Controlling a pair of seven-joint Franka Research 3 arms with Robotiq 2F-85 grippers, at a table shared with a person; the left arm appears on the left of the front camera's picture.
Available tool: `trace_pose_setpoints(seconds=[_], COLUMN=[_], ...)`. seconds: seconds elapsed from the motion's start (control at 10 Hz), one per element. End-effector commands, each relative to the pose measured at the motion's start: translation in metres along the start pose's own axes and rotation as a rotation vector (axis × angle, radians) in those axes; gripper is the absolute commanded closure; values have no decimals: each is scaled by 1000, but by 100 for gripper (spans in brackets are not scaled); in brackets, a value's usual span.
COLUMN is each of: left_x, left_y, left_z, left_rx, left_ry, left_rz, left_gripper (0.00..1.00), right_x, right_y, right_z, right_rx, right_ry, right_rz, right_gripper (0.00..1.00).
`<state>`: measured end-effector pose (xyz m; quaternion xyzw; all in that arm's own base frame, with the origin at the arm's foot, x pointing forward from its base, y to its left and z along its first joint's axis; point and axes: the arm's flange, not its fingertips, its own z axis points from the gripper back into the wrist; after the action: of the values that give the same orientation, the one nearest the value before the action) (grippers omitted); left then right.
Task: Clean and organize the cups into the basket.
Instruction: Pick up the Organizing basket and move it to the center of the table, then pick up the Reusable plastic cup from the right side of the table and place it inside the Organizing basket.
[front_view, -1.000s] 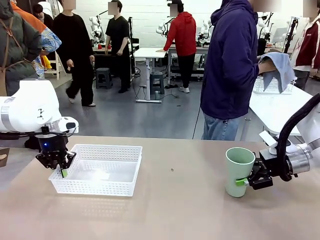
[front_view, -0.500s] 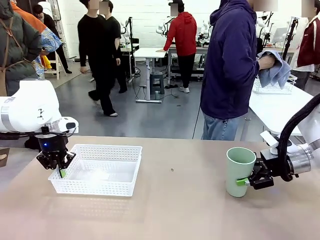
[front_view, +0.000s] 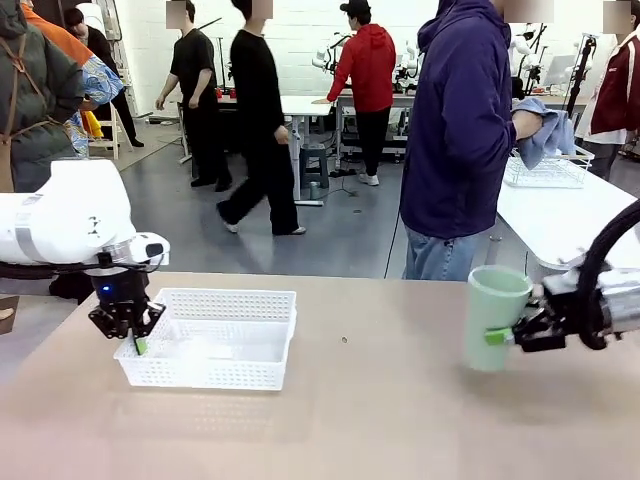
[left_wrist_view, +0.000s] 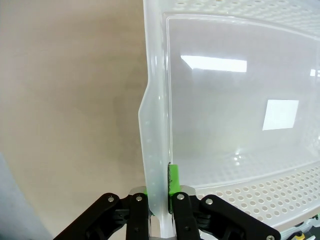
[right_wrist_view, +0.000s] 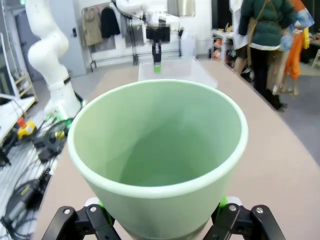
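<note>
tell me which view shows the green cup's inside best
Right wrist view: it looks down into the green cup, gripped by the right tool. The front view gives its outer side; the left wrist view faces the basket.

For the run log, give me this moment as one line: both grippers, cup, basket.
left gripper: shut on basket wall | right gripper: shut on green cup, upright | basket: no cup inside

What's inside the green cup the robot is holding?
Nothing I can see: the green cup looks empty, just smooth green walls and bottom. The right claw grips its outside. What's under the cup is hidden.
</note>
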<state>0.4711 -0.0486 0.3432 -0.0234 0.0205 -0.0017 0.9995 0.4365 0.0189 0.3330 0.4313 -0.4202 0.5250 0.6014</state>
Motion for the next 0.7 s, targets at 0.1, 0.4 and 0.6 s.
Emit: trace_pose_setpoints(seconds=[0.1, 0.4, 0.6], left_x=[22, 28, 26], left_y=[-65, -131, -174], left_z=[5, 11, 12], left_rx=[10, 44, 48], left_ry=[21, 15, 17], left_rz=[32, 56, 32], left_gripper=[100, 100, 100], right_x=[93, 153, 173], right_y=[58, 87, 97], right_z=[57, 92, 99], right_rx=[-163, -209, -233], right_ry=[-37, -53, -29], right_rz=[21, 38, 23], right_gripper=[89, 89, 89])
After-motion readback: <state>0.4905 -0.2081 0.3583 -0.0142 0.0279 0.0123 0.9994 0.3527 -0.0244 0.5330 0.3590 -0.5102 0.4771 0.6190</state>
